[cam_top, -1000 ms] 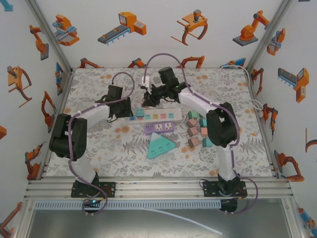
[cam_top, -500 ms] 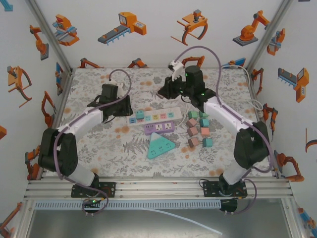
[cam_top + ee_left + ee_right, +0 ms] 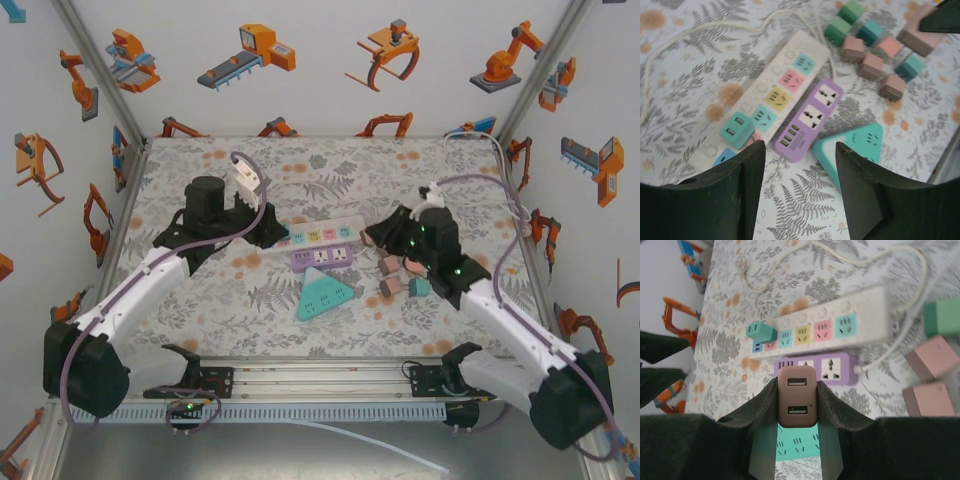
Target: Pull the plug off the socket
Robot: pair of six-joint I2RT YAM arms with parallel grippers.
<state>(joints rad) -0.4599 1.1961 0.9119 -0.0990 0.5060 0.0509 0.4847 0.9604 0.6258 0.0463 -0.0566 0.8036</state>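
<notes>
Pinched tight in right gripper [image 3: 796, 389]: brown two-port USB plug [image 3: 796, 407], clear of every socket, hanging over purple strip [image 3: 816, 366] and teal triangular socket [image 3: 796, 447] from the right wrist view. From left wrist, same plug at top right edge, just past loose blocks [image 3: 872, 65] (pink, teal and green cubes, bunched by the right end of the strips).

Spread partway, nothing between the fingers: left gripper [image 3: 799, 150], high over the left end of white power strip [image 3: 782, 62]. Plugged into that end: teal cube plug [image 3: 736, 129], just ahead of the left finger. Blue and pink outlets beside it, partly hidden by that finger. Further along the white strip, coloured outlets and a row of round switches.

Purple strip just beside the white one, roughly parallel. Triangular socket just beside the purple strip, on the side away from the white one. White cable [image 3: 705, 35] looping off across floral table [image 3: 200, 300]. In top view, all three socket units between the two grippers.
</notes>
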